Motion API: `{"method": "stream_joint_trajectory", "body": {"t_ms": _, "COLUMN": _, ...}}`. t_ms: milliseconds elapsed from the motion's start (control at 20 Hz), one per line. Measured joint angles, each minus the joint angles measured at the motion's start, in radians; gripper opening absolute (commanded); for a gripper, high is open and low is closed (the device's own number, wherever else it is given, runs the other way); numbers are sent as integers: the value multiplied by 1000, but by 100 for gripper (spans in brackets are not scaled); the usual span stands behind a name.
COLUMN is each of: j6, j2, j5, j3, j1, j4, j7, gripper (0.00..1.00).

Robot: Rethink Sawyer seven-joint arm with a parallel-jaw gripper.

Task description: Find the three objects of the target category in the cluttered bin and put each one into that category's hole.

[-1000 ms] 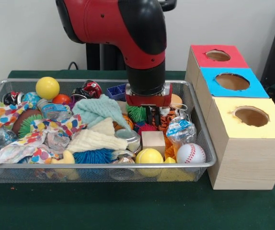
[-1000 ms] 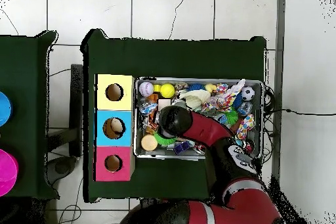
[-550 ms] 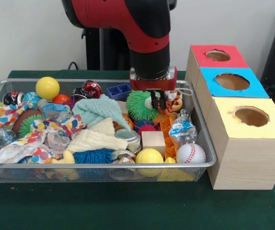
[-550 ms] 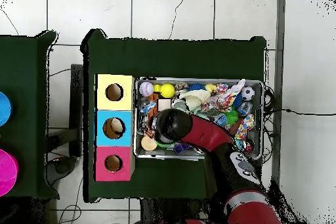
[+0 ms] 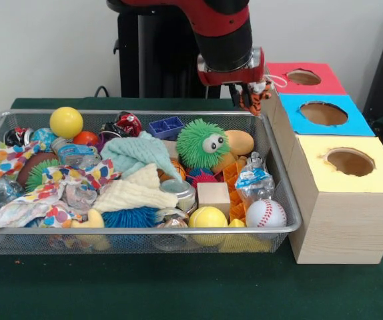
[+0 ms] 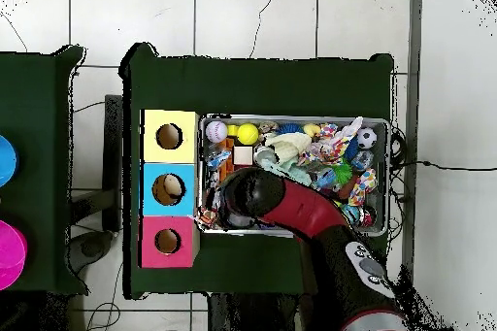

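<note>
You see the green-covered table (image 5: 178,293) carrying a wire mesh bin (image 5: 281,200) and, along the bin's right edge in the front view, a wooden box (image 5: 338,227) with three holes in a row: the yellow-faced hole (image 5: 349,162) nearest the table's front edge, the blue-faced hole (image 5: 323,113) in the middle, the red-faced hole (image 5: 303,77) at the back. The red and black arm (image 5: 225,33) comes down over the bin's back right corner. Its gripper (image 5: 248,87) is clamped on a small tiger toy (image 5: 255,95), orange with dark stripes, which hangs clear above the bin's rim, just beside the box between the red and blue faces. In the overhead view you find the same toy (image 6: 209,218) at the bin's edge next to the box. Inside the bin, you have a mint green cloth (image 5: 135,153) near the middle, a fuzzy green ball with two eyes (image 5: 201,143) toward the back right, a spotted cloth (image 5: 25,200) at the left, a yellow ball (image 5: 66,122) at the back left, another yellow ball (image 5: 207,218) at the front edge, a wooden cube (image 5: 213,196) behind it, and a baseball (image 5: 265,213) in the front right corner.
</note>
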Motion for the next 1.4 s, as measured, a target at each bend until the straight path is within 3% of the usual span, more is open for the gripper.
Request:
{"method": "stream_joint_trajectory", "body": {"t_ms": 750, "j6": 59, "j2": -87, "j5": 56, "j3": 5, "j1": -19, "j4": 109, "j7": 0, "gripper": 0}}
{"method": "stream_joint_trajectory", "body": {"t_ms": 1400, "j6": 14, "j2": -109, "j5": 200, "j3": 51, "j1": 38, "j4": 276, "j7": 0, "gripper": 0}}
